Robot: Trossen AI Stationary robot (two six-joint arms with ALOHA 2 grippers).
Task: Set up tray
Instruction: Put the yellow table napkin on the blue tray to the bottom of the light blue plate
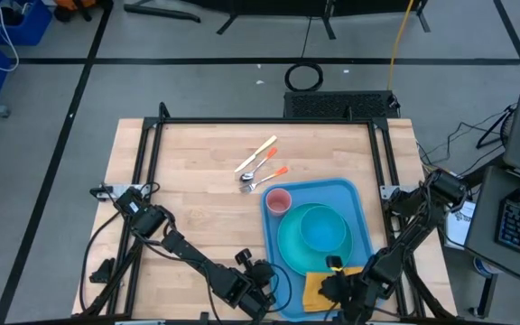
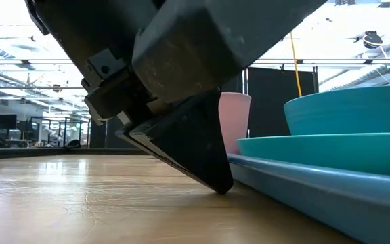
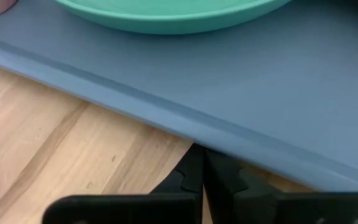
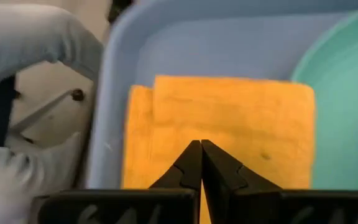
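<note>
Your left tool (image 3: 202, 180) is closed on nothing, its dark tips pressed together and set on the desk (image 1: 197, 194) right against the outer rim of the tray (image 3: 241, 81). Your right tool (image 4: 201, 168) is likewise closed and empty, poised over the napkin (image 4: 229, 118) at the tray's near end. The tray lies flat on the right half of the desk and already carries a plate (image 1: 289, 244) with a bowl (image 1: 323, 230) on it, a cup (image 1: 279, 200) at its far left corner and the napkin. The three utensils (image 1: 258, 167) lie loose on the bare wood beyond the tray, so I judge the setup mostly done with the cutlery left. The tray is smooth blue plastic with rounded corners and a low raised rim; plate and bowl are glossy turquoise rounds, the cup pale pink, the napkin a soft orange folded cloth, the desk pale planked wood.
</note>
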